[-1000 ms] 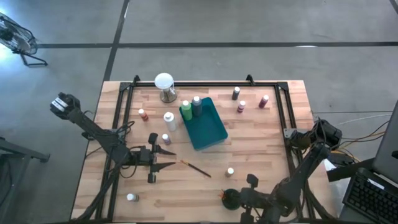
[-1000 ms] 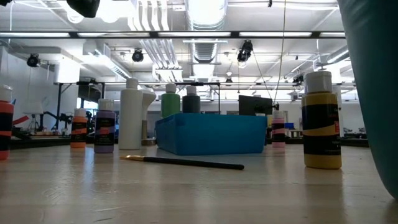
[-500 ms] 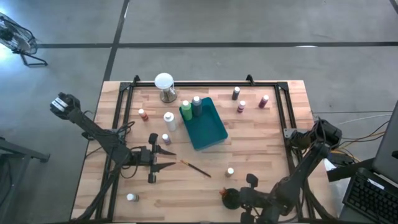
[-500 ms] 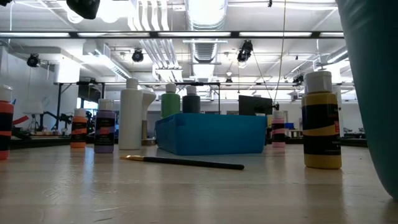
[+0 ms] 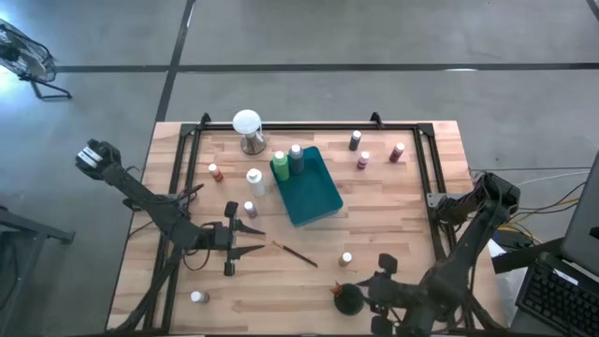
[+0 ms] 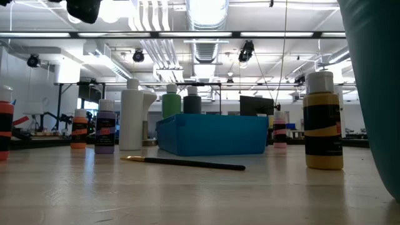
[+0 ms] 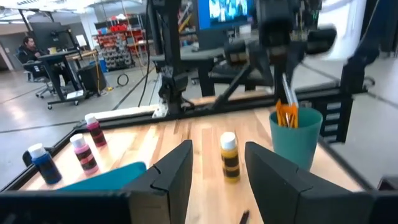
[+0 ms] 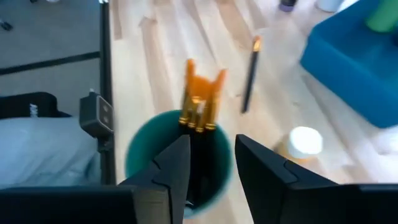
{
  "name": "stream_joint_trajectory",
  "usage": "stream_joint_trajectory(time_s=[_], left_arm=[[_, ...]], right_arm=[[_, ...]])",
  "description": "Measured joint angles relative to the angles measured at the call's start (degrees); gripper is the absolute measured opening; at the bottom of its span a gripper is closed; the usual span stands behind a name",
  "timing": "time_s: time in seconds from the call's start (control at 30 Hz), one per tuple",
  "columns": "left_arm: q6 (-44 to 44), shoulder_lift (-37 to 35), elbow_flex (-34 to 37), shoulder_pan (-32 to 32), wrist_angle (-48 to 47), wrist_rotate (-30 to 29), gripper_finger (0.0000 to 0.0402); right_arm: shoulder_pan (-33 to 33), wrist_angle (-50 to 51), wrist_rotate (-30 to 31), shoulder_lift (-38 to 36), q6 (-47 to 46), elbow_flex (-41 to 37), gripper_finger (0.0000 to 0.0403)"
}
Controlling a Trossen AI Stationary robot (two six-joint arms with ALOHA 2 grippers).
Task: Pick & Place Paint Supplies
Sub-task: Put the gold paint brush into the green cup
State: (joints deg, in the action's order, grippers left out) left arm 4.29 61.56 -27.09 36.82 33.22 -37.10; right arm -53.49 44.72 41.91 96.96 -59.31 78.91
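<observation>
A dark teal cup (image 5: pixel 348 300) (image 8: pixel 177 158) stands near the table's front edge, with orange-bristled brushes (image 8: pixel 200 99) (image 7: pixel 287 112) sticking up out of it. My right gripper (image 8: pixel 211 142) (image 5: pixel 363 296) hovers open just above the cup and holds nothing. One dark brush (image 5: pixel 295 254) (image 6: pixel 184 163) lies flat on the wood. Beside the cup stands a yellow bottle (image 5: pixel 346 258) (image 7: pixel 229 157). My left gripper (image 5: pixel 260 239) (image 7: pixel 216 148) waits open at mid-left, level, pointing toward the cup. Green and dark bottles (image 5: pixel 280 167) stand in the teal tray (image 5: pixel 318 201).
White (image 5: pixel 255 182), purple (image 5: pixel 250 210) and orange (image 5: pixel 215 172) bottles stand left of the tray. Three more bottles (image 5: pixel 363 160) stand far right, and one (image 5: pixel 197 298) at the near left. A white-topped container (image 5: pixel 247 129) sits at the far edge. A black frame rims the table.
My right gripper has risen above the cup and drawn slightly toward the table's right edge. The cup and its brushes have stayed in place.
</observation>
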Motion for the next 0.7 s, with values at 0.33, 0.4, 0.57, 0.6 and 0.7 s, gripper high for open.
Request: stream_joint_trajectory(time_s=[0.33, 0.4, 0.57, 0.6, 0.7], left_arm=[[-8.33, 0.0, 0.0, -0.71, -8.77, 0.55, 0.0154], [-11.79, 0.0, 0.0, -1.37, -11.55, 2.67, 0.0154], [-17.03, 0.07, 0.0, -3.55, -17.17, 7.06, 0.0154], [-17.05, 0.18, 0.0, -3.84, -17.53, 7.64, 0.0153], [-15.84, 0.55, 0.0, -4.11, -17.53, 7.96, 0.0154]], right_arm=[[1.27, 14.08, 4.52, -3.06, -0.55, 4.2, 0.0139], [1.83, 15.1, 4.61, -3.95, -0.63, 4.33, 0.0144], [3.35, 15.35, 4.76, -6.62, 1.57, 4.33, 0.0157], [3.55, 15.35, 4.74, -7.01, 2.33, 4.33, 0.0159], [4.27, 15.74, 4.8, -8.1, 4.09, 4.33, 0.0165]])
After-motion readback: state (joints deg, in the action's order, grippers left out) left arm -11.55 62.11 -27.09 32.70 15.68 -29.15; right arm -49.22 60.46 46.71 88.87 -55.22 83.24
